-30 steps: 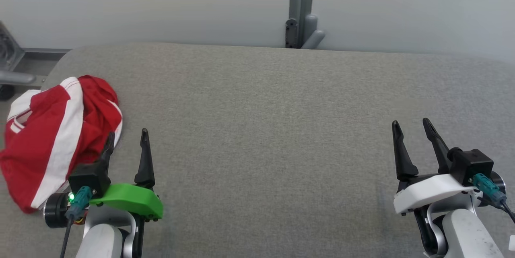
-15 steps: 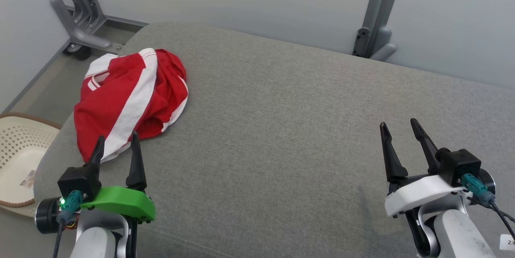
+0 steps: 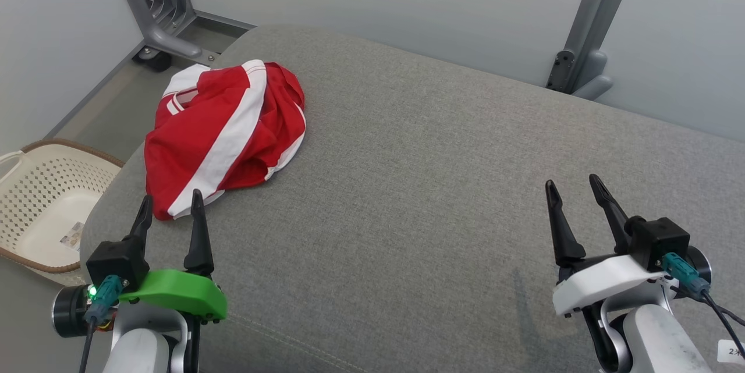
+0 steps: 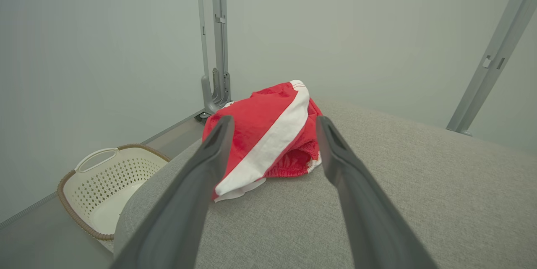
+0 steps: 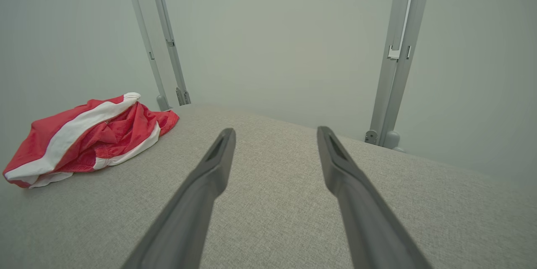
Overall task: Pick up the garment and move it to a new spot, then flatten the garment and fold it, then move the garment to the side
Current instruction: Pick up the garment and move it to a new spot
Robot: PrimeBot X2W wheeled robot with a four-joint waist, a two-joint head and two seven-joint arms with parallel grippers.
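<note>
A crumpled red garment with white stripes [image 3: 224, 134] lies in a heap near the far left corner of the grey padded surface [image 3: 442, 198]. My left gripper [image 3: 170, 201] stands open just short of the heap's near edge, nothing between its fingers. In the left wrist view the garment [image 4: 268, 134] sits straight ahead between the spread fingers of that gripper [image 4: 272, 124]. My right gripper [image 3: 572, 187] is open and empty over bare fabric at the lower right. In the right wrist view the garment [image 5: 84, 139] lies far to the left of the right gripper [image 5: 275, 132].
A cream perforated laundry basket [image 3: 41, 198] with a brown rim stands on the floor left of the surface, also the basket [image 4: 109, 181] in the left wrist view. Grey metal frame posts [image 3: 588, 41] rise behind the surface. The surface's rounded left edge [image 3: 110, 198] drops off beside the garment.
The head camera has swung left, so the garment and the basket have come further into view. Both grippers stay open; the left one now points at the garment's near edge.
</note>
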